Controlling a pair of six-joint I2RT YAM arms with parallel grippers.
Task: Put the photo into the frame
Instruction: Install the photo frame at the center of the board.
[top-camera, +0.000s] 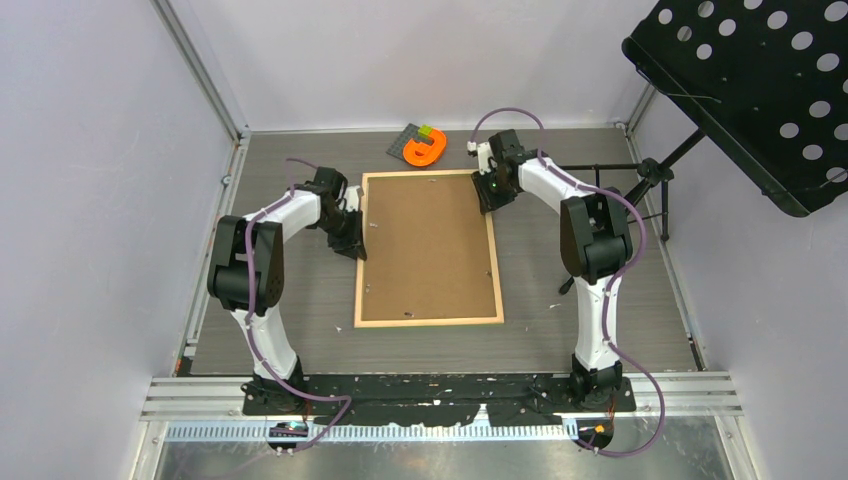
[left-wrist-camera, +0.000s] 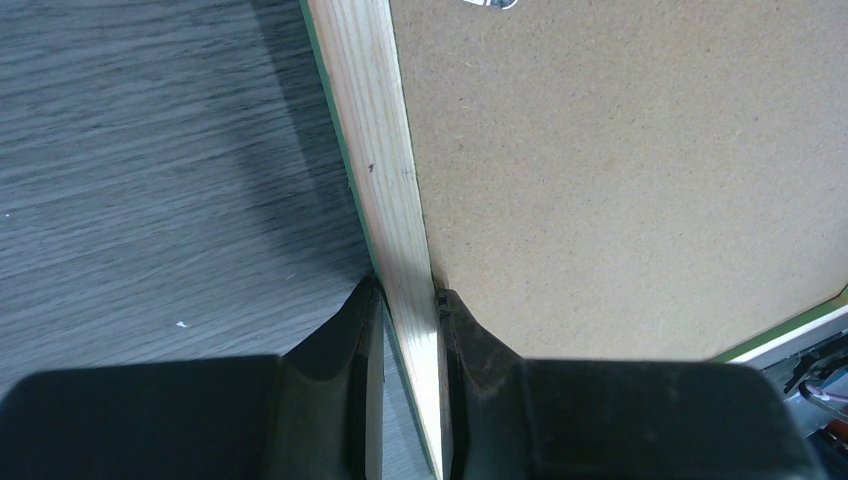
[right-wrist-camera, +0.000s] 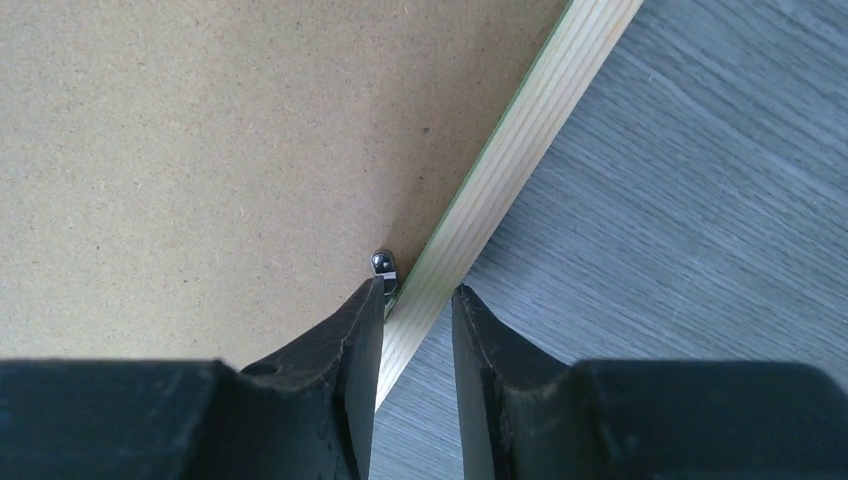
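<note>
L claw (left-wrist-camera: 408, 295) is clamped on the frame (left-wrist-camera: 385, 150). One finger is on the outer edge of the L rail. The other is on the inner edge, where the rail meets the backing board (left-wrist-camera: 620, 180). Pale wood faces up, w/ a thin green line along the rail's lower edge. Can't tell if that rail is lifted off the table (left-wrist-camera: 150, 150).

R claw (right-wrist-camera: 420, 290) is narrow, astride the opp. rail and not pinching yet; a strip of table shows betw. its fingers. Just ahead of its inner finger sits a small metal clip (right-wrist-camera: 382, 262) on the board, right by the rail. It's in the way on that side.

The frame lies betw. my two claws, w/ the board filling its opening.

Beyond R claw, toward L, is an orange part (top-camera: 425, 150) w/ a green block on a dark pad, near the frame's far rail but apart from it. Out to the right of R claw is a black stand (top-camera: 650, 180). Its perforated tray (top-camera: 760, 80) hangs over that table corner. Purple cables (top-camera: 640, 230) loop along both arms.
</note>
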